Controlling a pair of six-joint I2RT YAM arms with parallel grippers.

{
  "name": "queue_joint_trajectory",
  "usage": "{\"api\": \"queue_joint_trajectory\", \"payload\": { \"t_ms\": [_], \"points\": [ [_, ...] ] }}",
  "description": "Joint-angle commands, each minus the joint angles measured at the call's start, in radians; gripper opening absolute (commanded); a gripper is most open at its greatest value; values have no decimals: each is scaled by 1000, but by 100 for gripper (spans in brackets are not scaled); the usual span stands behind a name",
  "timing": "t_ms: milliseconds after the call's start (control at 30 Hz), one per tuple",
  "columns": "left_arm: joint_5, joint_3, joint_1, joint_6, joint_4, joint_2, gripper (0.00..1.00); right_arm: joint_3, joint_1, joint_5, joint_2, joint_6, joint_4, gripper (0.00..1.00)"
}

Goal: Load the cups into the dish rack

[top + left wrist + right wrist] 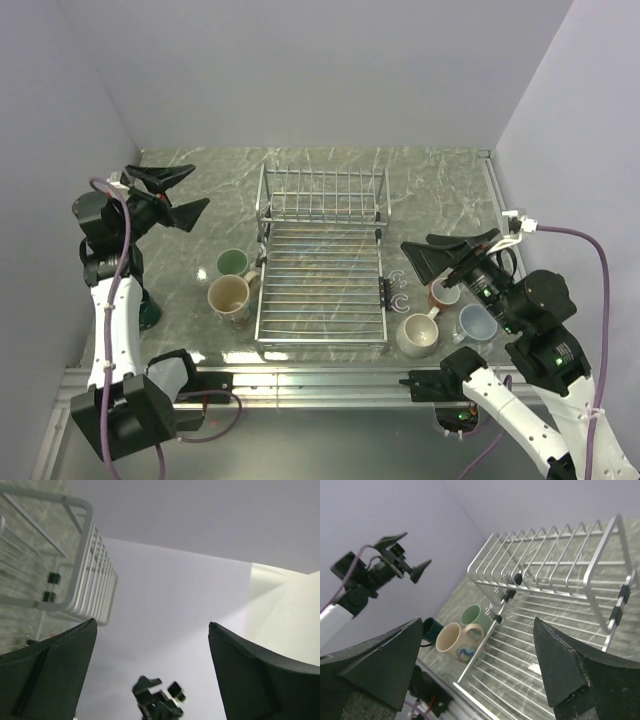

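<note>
The dish rack (320, 338) stands in the middle of the counter (440, 190), its upright slotted section toward the far wall and its flat grid base toward the arms. All six mugs stand mouth up on the counter outside it. The light green mug (232, 263) and the tan mug (229, 295) sit just beside the rack's left edge, the tan one nearer the arms. The dark teal mug (150, 313) is farther left, partly hidden behind the left arm (108, 320). On the rack's right, the salmon-red mug (443, 293), the cream-white mug (417, 334) and the pale blue mug (477, 322) cluster close together. The left gripper (198, 187) hangs above the far left part of the counter, apart from the mugs. Its fingers (50, 675) are spread wide and released, with nothing between them, and point toward the rack's upright section. The right gripper (416, 244) hovers just off the rack's right side, above the salmon-red mug. Its fingers (580, 675) are likewise spread and grasp nothing.
</note>
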Motion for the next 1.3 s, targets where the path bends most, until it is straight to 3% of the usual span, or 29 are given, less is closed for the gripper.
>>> {"api": "queue_joint_trajectory", "payload": {
  "t_ms": [0,67,133,167,200,233,267,300,333,367,400,433,467,500,533,600,633,733,800,933,1033,1267],
  "points": [
    [120,-12,-10,-266,333,10,99,-3,3,29,-9,-79,4,97],
    [122,30,-10,-170,158,9,99,9,3,11,6,-102,-11,97],
    [93,167,-10,10,-36,9,99,20,3,5,20,-119,-36,97],
    [9,276,-29,313,-273,29,99,23,3,8,29,-123,-42,97],
    [-109,635,-50,512,-546,135,99,23,3,14,32,-128,-52,97],
    [-320,842,-96,670,-802,214,99,21,3,26,32,-132,-54,97],
    [-504,1011,-201,798,-1160,287,99,12,4,53,28,-132,-53,98],
    [-671,1145,-211,799,-1244,369,99,7,4,66,23,-131,-46,99],
    [-636,1119,-195,781,-1291,378,99,3,4,74,20,-131,-45,100],
    [-530,1040,-96,708,-1277,372,99,10,6,68,24,-132,-51,100],
    [-94,693,-51,690,-1153,310,99,21,7,58,32,-143,-77,100],
    [59,492,-29,637,-1024,269,99,29,7,40,43,-148,-86,100],
    [115,335,-32,478,-892,212,99,37,7,3,57,-151,-91,100],
    [62,212,-30,449,-734,81,99,34,9,-5,60,-149,-94,100],
    [-158,220,-30,481,-768,32,99,30,7,-6,61,-142,-97,100],
    [-319,314,-65,601,-942,-5,99,40,7,3,66,-142,-132,100],
    [-498,356,-93,639,-1017,6,99,47,7,14,72,-137,-149,100],
    [-656,448,-185,733,-1192,61,99,35,9,2,77,-129,-160,100],
    [-706,439,-222,768,-1222,50,99,-3,9,-44,61,-136,-129,100],
    [-727,349,-253,790,-1202,-13,82,-28,7,-104,86,-116,-125,100],
    [-748,271,-276,804,-1190,-29,77,-17,9,-117,124,-106,-145,100],
    [-705,176,-329,839,-1151,-68,75,-14,9,-143,164,-91,-138,98]
  ]
}}
